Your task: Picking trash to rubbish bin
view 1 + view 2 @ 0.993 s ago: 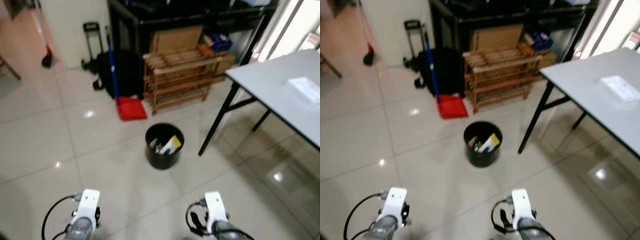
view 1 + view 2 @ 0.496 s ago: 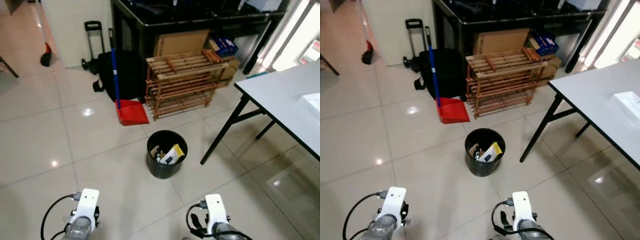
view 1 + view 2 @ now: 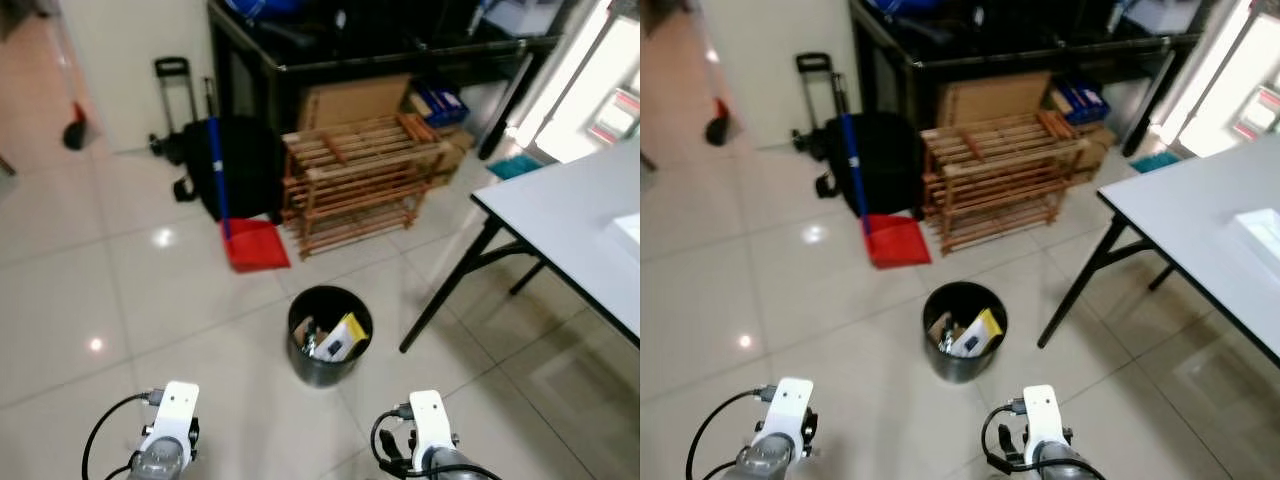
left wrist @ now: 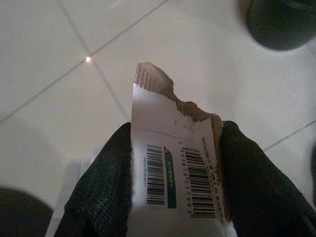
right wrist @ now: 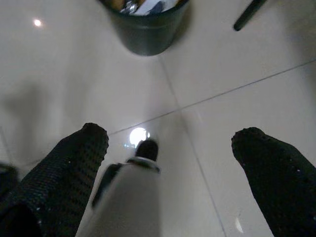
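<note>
A black round rubbish bin [image 3: 329, 336] stands on the tiled floor ahead of me, with papers and a yellow packet inside. My left gripper [image 4: 176, 129] is shut on a torn piece of cardboard [image 4: 170, 163] printed with barcodes; the bin [image 4: 281, 22] shows dark beyond it. The right gripper [image 5: 172, 133] is open with nothing between its fingers, held over the floor short of the bin [image 5: 145, 24]. Both silver arms reach forward at the bottom of the eye views, the left arm [image 3: 168, 425] and the right arm [image 3: 425, 435].
A wooden rack [image 3: 360, 170] and a red dustpan [image 3: 255, 245] with a blue handle stand behind the bin, beside a black bag [image 3: 235, 165]. A white table [image 3: 590, 230] is at the right, its black leg [image 3: 450, 295] close to the bin.
The whole picture has shifted: the bin now sits lower in the eye views and nearer to me. Both arms have moved level over the floor.
</note>
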